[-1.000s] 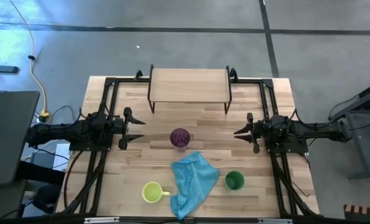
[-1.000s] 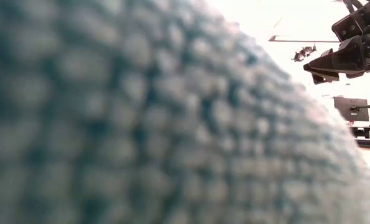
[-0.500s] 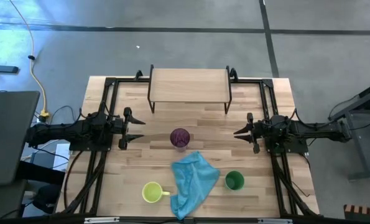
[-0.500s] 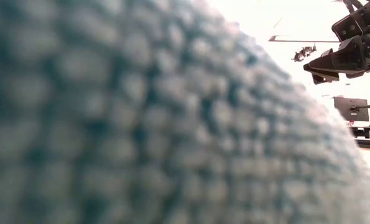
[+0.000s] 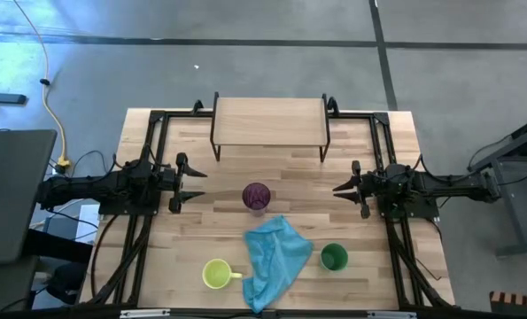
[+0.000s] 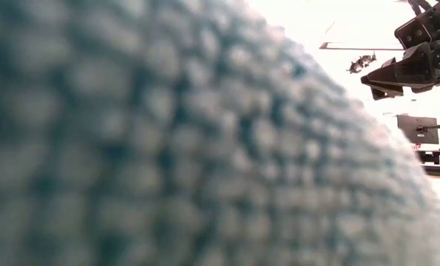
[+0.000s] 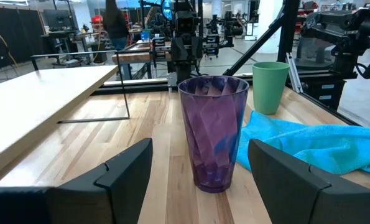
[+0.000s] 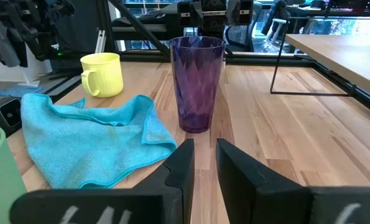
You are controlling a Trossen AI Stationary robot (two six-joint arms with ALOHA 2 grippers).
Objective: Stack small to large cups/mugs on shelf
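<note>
Translucent faceted purple cup (image 7: 213, 129)

Three cups on the table, shelf bare.
You've got the purple cup (image 5: 256, 196) upright mid-table, just in front of the shelf (image 5: 269, 120). Yellow-green mug (image 5: 217, 274) sits upright near the front edge, handle pointing right. Green cup (image 5: 334, 257) stands upright front-right. All three well apart, none stacked.

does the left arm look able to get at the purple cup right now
Probably yes: the left gripper is open and faces the purple cup across bare tabletop; the blue cloth lies beyond it.
</note>
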